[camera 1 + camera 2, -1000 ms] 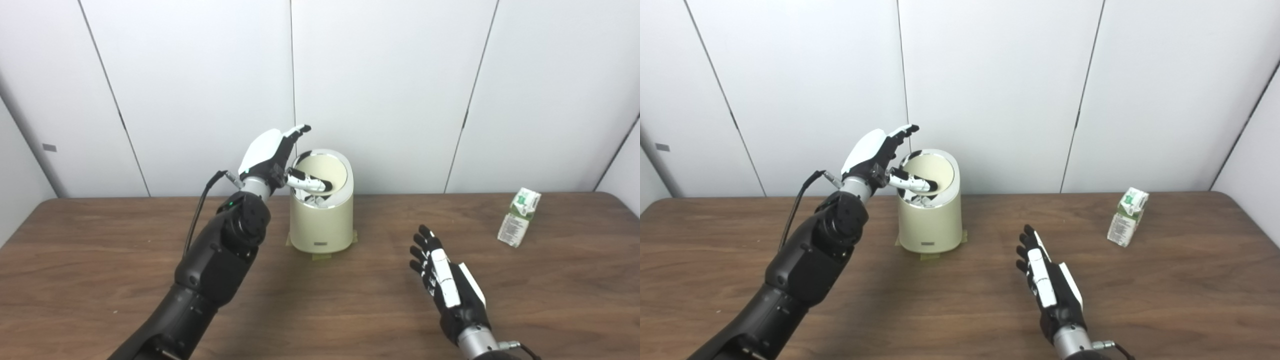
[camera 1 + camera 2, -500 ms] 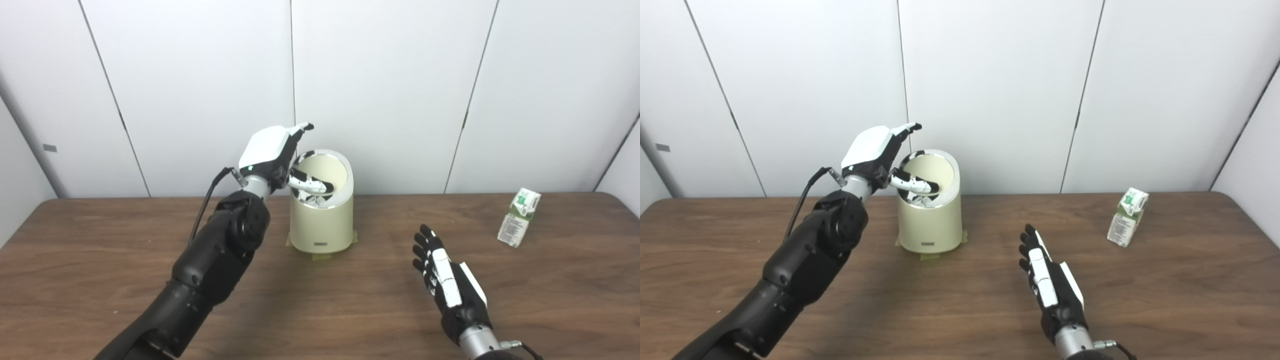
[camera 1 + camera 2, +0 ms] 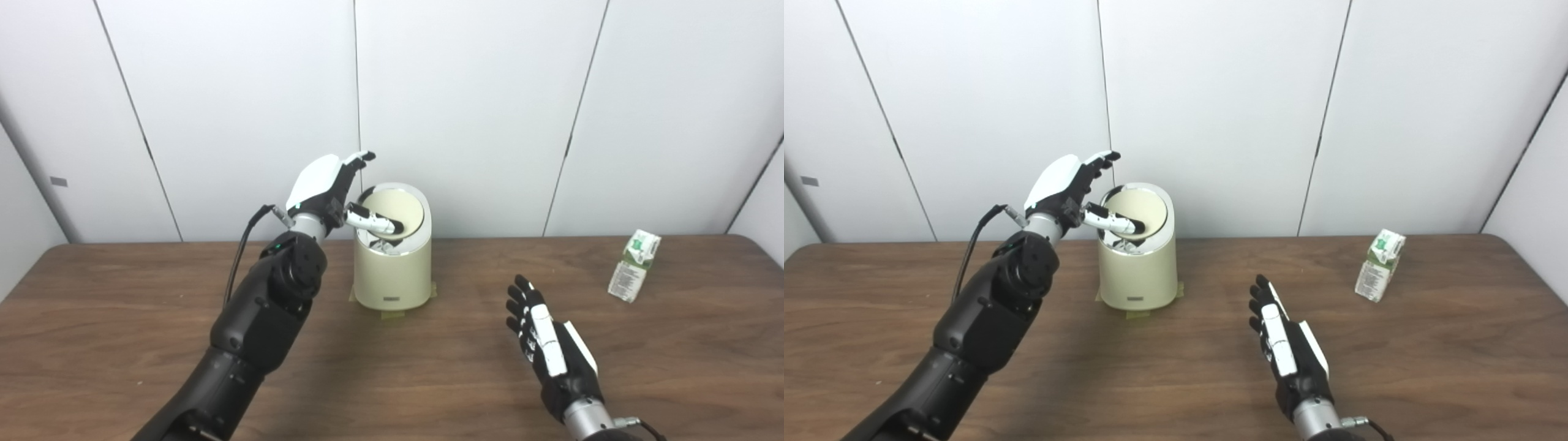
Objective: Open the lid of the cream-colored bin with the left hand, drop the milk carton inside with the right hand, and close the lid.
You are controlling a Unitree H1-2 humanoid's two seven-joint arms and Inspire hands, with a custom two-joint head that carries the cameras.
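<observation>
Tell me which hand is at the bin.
The left hand, thumb over the bin's lid; the right hand waits open above the table.

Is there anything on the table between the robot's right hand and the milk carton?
No. Between the right hand and the milk carton there is only bare brown table, seen in both eye views.

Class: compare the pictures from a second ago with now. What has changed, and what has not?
The left robot hand drew slightly left at the cream-coloured cylindrical bin, and the round swing lid tilted less steeply. It grasps nothing. The open right robot hand and green-and-white milk carton stayed put.
</observation>
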